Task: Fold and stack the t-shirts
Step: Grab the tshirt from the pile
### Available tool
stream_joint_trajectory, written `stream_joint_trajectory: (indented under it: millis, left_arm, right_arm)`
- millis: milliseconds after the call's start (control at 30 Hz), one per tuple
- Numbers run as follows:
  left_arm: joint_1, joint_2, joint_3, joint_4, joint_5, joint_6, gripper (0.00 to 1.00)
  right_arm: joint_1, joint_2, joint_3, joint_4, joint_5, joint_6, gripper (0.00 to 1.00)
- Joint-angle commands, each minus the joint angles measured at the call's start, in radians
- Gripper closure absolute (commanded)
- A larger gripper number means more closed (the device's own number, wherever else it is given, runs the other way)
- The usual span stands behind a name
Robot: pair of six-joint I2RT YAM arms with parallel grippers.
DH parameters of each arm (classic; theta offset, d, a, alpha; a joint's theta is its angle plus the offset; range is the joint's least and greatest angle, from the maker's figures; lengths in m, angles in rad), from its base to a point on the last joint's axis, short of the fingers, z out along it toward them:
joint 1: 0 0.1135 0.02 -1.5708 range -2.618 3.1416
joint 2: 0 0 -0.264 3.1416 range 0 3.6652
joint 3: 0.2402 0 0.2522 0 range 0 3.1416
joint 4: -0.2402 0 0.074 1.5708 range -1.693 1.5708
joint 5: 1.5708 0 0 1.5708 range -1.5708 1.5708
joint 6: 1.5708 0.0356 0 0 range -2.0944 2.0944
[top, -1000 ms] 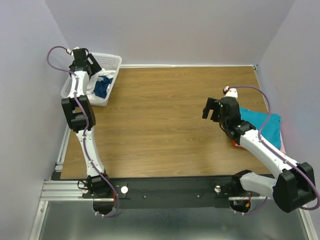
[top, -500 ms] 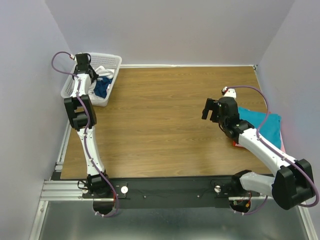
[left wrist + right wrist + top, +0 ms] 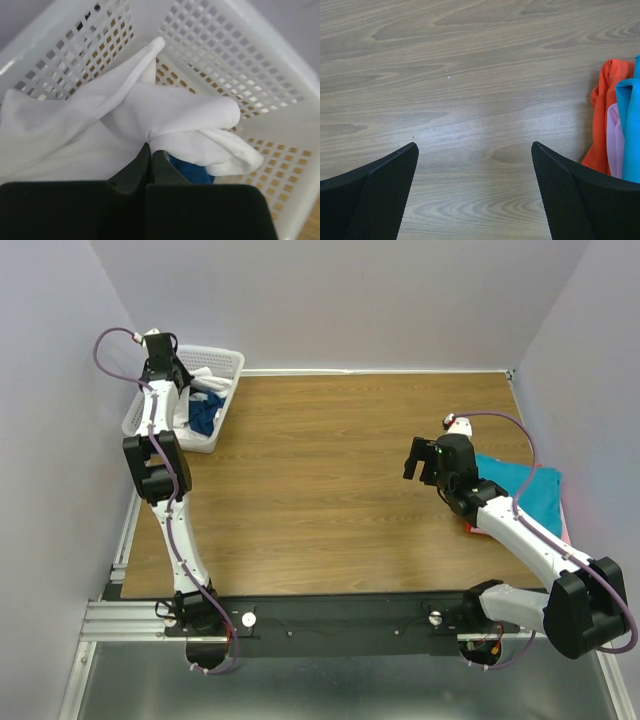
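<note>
From the near edge the wooden table [image 3: 330, 500] lies open across its wide middle, walls closing its left, far and right sides. The right arm angles in from the near right corner, and the right gripper [image 3: 474, 150] hangs over bare wood, jaws spread wide on nothing. Just beside it, at the right edge, the teal t-shirt [image 3: 525, 490] lies on the pink t-shirt [image 3: 611, 135] and red-orange t-shirt [image 3: 602, 110]. The left arm stretches along the left edge to the white lattice basket [image 3: 228, 362] in the far left corner. There the left gripper [image 3: 148, 150] pinches a fold of the white t-shirt [image 3: 165, 110], bunched above the dark blue t-shirt [image 3: 205, 412].
</note>
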Motion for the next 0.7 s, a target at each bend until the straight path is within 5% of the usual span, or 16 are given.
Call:
stream_joint_trajectory:
  millis: [0,233,667]
  left_arm:
    - [-0.014,-0.164,-0.003,0.015,0.004,0.004,1.00]
    - [-0.021,-0.291,0.000,0.016,0.011,0.020,1.00]
    - [-0.062,-0.627,-0.045,0.125,0.260,0.001,1.00]
  right_arm:
    - [0.003,-0.007,0.009,-0.019,-0.016,-0.012,0.00]
    - [0.004,-0.020,0.008,-0.019,-0.013,-0.012,0.00]
    - [0.004,-0.073,0.000,-0.019,-0.003,0.009,0.00]
